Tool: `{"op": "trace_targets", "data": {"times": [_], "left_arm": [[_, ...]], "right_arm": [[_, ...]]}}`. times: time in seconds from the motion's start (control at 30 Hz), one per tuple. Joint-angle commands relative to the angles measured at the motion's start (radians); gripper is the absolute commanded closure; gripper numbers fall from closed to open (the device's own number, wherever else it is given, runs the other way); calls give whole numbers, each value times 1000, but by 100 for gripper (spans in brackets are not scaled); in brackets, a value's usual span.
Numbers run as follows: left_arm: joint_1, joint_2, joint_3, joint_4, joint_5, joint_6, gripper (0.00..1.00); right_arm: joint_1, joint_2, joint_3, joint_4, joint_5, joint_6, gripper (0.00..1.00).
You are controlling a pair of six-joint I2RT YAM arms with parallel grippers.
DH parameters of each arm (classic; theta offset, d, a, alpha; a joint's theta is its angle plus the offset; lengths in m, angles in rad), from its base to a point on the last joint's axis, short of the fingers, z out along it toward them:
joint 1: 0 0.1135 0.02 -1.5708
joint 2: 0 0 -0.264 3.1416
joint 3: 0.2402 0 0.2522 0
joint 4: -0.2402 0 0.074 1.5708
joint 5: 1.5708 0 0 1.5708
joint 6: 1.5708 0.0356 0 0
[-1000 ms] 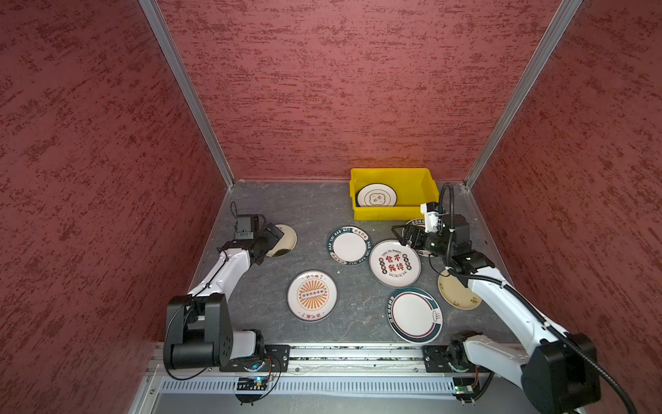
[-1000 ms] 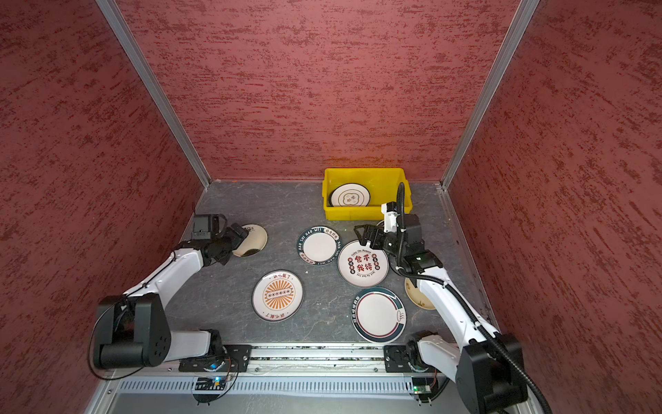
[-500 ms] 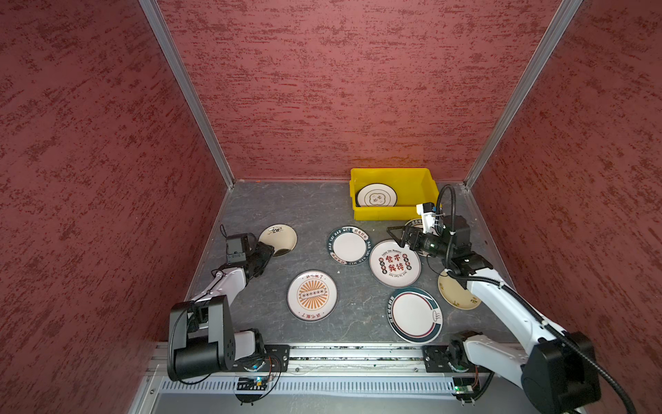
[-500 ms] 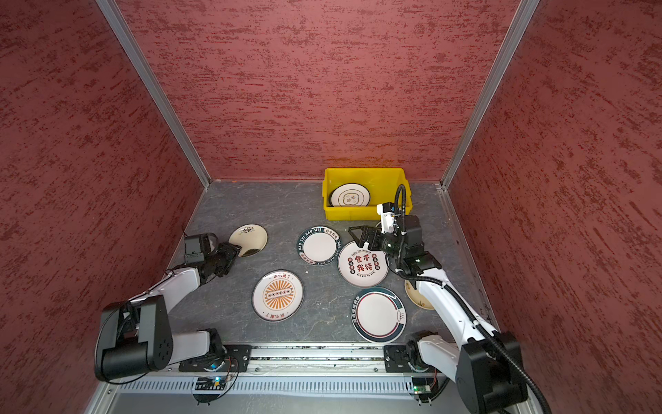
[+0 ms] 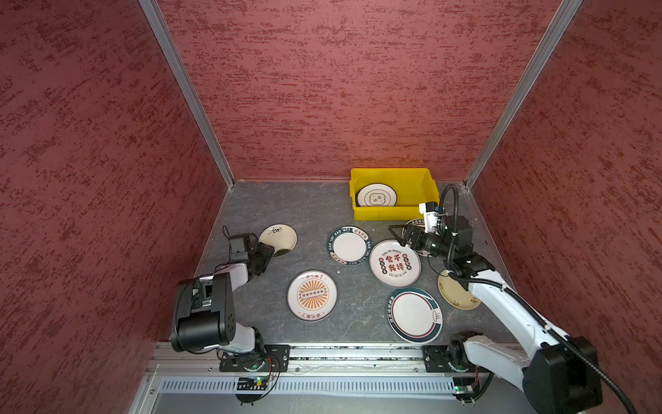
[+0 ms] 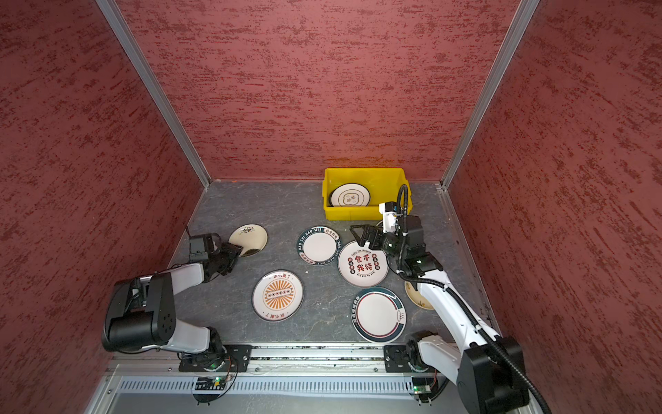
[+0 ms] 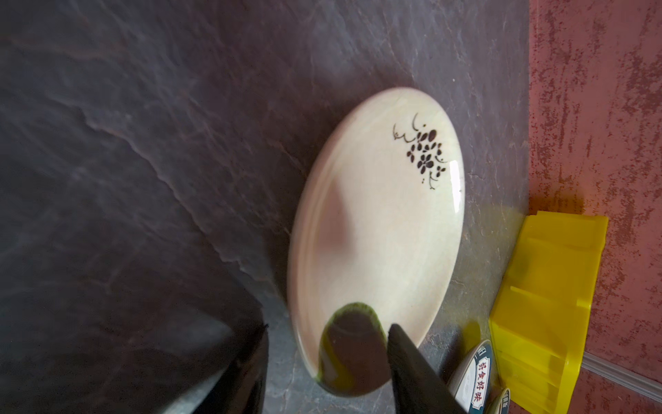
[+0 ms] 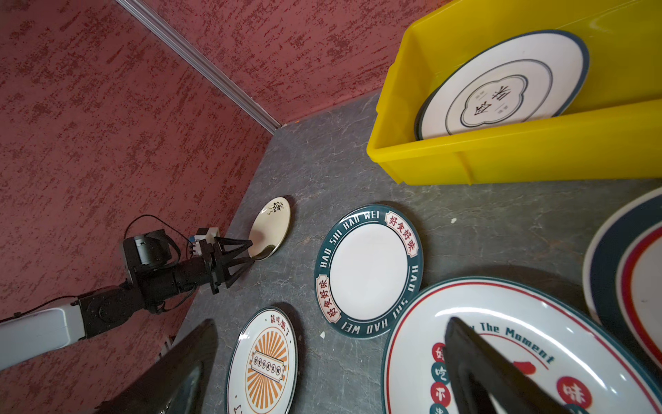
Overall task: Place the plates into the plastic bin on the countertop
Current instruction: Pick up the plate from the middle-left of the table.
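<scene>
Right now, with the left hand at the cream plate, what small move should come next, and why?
Probably close the left hand on the near rim of the cream plate. In the left wrist view that rim lies between its two fingers, which stand apart, so nothing looks gripped yet. The plate lies on the countertop, well away from the yellow bin.

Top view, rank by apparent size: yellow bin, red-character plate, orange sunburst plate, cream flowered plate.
1. yellow bin
2. red-character plate and orange sunburst plate: look alike, unranked
3. cream flowered plate: smallest
</scene>
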Motion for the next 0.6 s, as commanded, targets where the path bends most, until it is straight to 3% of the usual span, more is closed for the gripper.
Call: {"op": "trace_targets", "data": {"times": [0.0, 0.13, 0.23, 0.57], "left_arm": [[7, 31, 4, 48, -1, -5, 53], [8, 69, -2, 91, 14, -15, 56], [8, 106, -4, 122, 33, -31, 68], [7, 146, -1, 152, 49, -37, 85]], "right_arm": [[4, -18, 5, -6, 27, 7, 1], [4, -16, 7, -8, 34, 11, 1], [4, -15, 7, -2, 35, 18, 1], [4, -9, 12, -19, 41, 30, 1]]}}
